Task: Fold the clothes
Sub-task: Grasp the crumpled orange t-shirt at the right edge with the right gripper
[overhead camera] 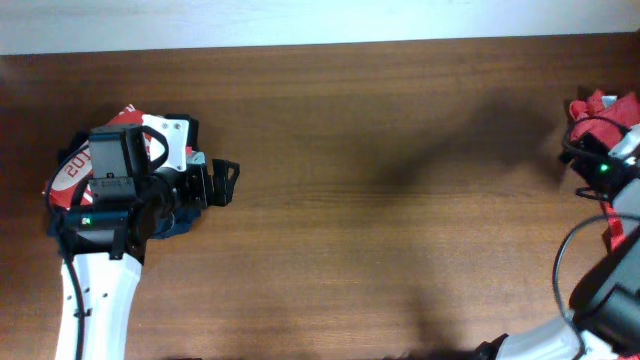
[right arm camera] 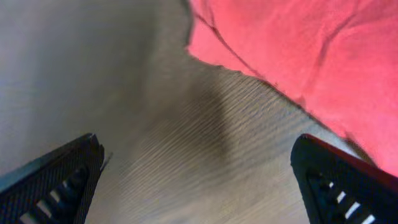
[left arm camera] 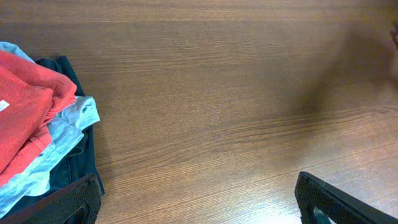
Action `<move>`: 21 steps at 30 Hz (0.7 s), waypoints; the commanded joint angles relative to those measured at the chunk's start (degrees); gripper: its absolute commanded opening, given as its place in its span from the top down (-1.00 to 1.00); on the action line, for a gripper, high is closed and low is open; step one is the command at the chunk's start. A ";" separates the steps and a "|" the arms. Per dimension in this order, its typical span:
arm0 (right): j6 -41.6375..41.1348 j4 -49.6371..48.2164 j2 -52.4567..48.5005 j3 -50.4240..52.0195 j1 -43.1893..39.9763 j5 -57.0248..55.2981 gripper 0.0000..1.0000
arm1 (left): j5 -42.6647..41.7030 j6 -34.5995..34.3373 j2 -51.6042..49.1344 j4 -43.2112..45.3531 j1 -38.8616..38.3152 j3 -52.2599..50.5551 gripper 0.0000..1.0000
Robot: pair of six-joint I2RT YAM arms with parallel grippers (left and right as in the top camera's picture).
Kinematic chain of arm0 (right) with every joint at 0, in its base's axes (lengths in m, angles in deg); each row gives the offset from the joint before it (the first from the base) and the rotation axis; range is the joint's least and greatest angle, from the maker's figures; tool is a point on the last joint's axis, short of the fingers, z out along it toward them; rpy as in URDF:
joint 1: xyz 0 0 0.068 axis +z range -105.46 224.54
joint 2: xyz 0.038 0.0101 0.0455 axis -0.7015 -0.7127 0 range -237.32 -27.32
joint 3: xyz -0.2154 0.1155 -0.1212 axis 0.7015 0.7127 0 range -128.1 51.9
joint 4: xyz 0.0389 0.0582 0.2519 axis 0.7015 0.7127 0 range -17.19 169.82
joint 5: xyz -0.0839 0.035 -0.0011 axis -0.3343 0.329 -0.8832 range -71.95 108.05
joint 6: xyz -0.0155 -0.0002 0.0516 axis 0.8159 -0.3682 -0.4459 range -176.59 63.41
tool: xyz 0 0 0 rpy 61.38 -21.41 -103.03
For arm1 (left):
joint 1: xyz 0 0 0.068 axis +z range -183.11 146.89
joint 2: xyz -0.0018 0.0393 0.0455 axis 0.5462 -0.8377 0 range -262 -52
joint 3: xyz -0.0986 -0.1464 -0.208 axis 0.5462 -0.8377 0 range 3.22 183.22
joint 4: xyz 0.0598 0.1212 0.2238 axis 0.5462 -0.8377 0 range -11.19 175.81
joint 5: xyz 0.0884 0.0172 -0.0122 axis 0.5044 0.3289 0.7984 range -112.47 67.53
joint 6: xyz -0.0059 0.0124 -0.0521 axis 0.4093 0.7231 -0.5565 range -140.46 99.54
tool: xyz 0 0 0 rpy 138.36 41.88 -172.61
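Step in hand: pick-up of the next garment, judged from the layout. No fold has been started.

- Orange-red shirt [overhead camera: 600, 110]: lies crumpled at the far right edge of the tabletop [overhead camera: 380, 200], not spread out.
- Right tool [right arm camera: 199, 149]: both fingers spread wide, nothing between them. It hangs over bare wood with the shirt's edge just beside its right finger. Cloth and tool look apart, not touching.
- Left tool [left arm camera: 198, 186]: also wide open and empty. It points out over bare wood beside the folded pile [left arm camera: 25, 118] at the left, which has a red piece on top, then grey, then navy.

Next move, as a judgement: the right tool needs to shift toward the cloth and close on an edge or corner. The shirt then has to be dragged to the open middle of the tabletop and laid flat before any fold. The left tool is well apart from the shirt, so it would have to cross over to take a 2nd corner.

Hidden or unclear:
- The overhead view cuts the shirt off at the frame edge, and the right arm [overhead camera: 610, 290] covers part of it.
- No print, collar, sleeve or hem can be made out, so I cannot tell which edge faces the tool.
- The right wrist view is soft and close.
- The left arm [overhead camera: 100, 260] covers most of the folded pile from above.
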 commanded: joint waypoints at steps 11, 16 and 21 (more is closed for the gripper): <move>2.14 -8.94 -8.55 -0.85 0.35 -14.93 -0.93 | -0.22 1.33 -0.02 0.13 -0.22 0.76 -0.98; 2.12 -9.25 -10.49 -0.85 -0.07 -19.04 -0.86 | -0.24 1.31 -0.04 -0.07 -0.22 0.76 -0.98; 2.38 -9.07 -12.37 -0.85 -0.87 -18.84 -0.67 | -0.24 1.31 -0.02 -0.26 -0.22 0.76 -0.99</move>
